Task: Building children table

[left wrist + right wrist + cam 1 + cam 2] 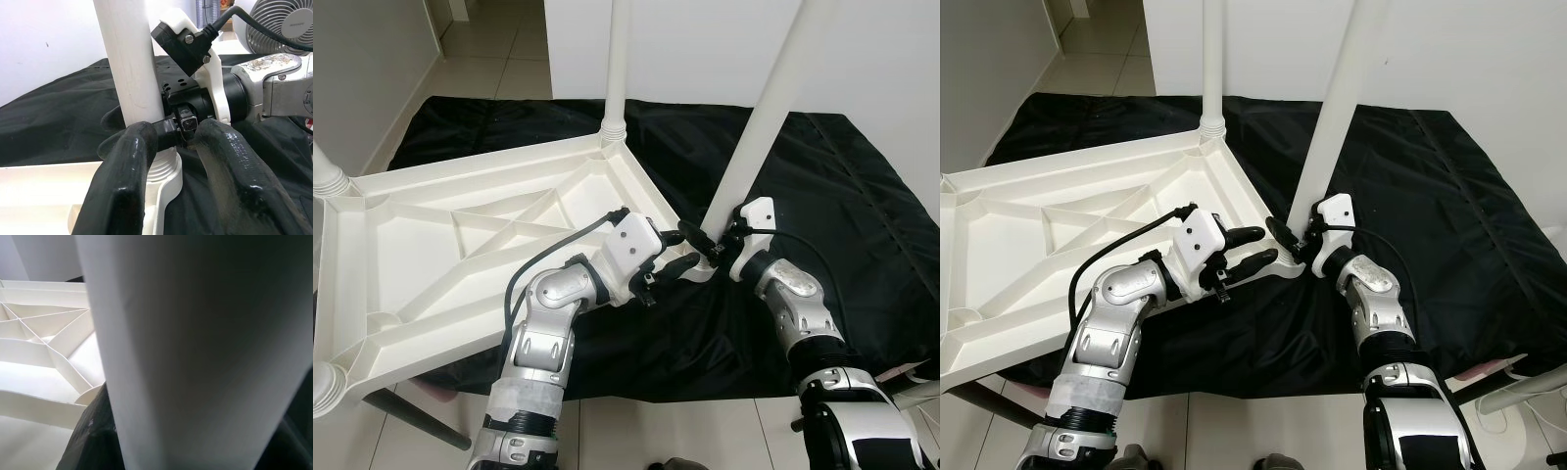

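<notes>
Left eye view: a white plastic table top [460,245] lies upside down, its ribbed underside facing up, partly on a black sheet [842,196] spread over a table on a tiled floor [499,59]. A far leg [617,59] stands upright in the far corner socket. A near leg [759,117] rises tilted from the near corner, its top cut off by the frame. The left gripper [680,266] reaches toward that leg's base, its fingers open short of the leg. The right gripper [710,245] is at the same leg from the other side; one finger shows in front of the leg.

Right eye view: the same scene, with the table top's left corner legs cut off.

Left wrist view: two black fingers [122,196] point at the near leg just above its ribbed collar [164,171], both open short of it. The right wrist and its camera sit just behind.

Right wrist view: the near leg's white tube is very close and blurred, with the ribbed underside beyond. Dark shapes flank the tube; whether the fingers clamp it I cannot tell.
</notes>
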`<state>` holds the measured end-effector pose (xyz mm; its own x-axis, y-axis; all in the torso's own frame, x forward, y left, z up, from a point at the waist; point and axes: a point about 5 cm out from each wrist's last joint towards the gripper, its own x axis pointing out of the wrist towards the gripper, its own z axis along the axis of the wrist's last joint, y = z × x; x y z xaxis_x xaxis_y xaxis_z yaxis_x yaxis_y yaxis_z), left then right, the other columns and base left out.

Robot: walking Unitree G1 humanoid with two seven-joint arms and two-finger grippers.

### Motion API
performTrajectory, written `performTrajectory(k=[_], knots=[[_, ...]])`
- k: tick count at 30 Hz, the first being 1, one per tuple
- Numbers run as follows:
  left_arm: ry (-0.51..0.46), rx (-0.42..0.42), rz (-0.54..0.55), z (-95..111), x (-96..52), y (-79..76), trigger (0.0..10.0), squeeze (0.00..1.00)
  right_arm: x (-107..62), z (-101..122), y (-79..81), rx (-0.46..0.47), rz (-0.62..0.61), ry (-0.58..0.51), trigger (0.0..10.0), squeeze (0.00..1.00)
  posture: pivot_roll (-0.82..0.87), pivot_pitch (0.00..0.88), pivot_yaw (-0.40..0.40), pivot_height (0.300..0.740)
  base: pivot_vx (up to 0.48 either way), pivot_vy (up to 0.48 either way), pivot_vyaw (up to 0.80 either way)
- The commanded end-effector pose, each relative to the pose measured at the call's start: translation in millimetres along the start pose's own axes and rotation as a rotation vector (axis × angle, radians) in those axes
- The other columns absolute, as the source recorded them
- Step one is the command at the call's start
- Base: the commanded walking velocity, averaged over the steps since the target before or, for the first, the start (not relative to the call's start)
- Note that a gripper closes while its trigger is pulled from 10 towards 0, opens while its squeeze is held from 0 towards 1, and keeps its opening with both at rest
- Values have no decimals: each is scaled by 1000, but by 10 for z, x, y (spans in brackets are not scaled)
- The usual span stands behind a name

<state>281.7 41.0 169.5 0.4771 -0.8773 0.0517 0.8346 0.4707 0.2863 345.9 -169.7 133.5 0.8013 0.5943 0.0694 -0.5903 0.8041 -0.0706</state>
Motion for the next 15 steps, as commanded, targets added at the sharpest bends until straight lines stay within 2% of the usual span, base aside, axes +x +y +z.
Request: performTrajectory(k=[1, 2, 8, 9, 11, 15], knots=[[77, -125, 181, -330, -99, -251, 10000, 0, -22, -113, 49, 63, 10, 23, 2667, 0, -14, 10, -28, 740, 0, 0, 0], [78, -123, 180, -328, -108, -250, 10000, 0, -26, -122, 49, 74, -4, 20, 10000, 0, -15, 11, -27, 740, 0, 0, 0], [85, -114, 182, -339, -126, -229, 10000, 0, 15, -103, 97, 96, -82, 0, 10000, 0, -13, 10, -34, 740, 0, 0, 0], [87, -111, 187, -339, -127, -216, 10000, 0, 39, -125, 120, 65, -138, 32, 10000, 0, -11, 9, -39, 740, 0, 0, 0], [86, -109, 193, -337, -129, -205, 10000, 0, 49, -144, 135, 38, -175, 54, 10000, 0, -15, 8, -37, 740, 0, 0, 0], [64, -145, 257, -297, -148, -101, 10000, 0, 73, -193, 258, 61, -328, 80, 10000, 0, -18, 8, -37, 740, 0, 0, 0]])
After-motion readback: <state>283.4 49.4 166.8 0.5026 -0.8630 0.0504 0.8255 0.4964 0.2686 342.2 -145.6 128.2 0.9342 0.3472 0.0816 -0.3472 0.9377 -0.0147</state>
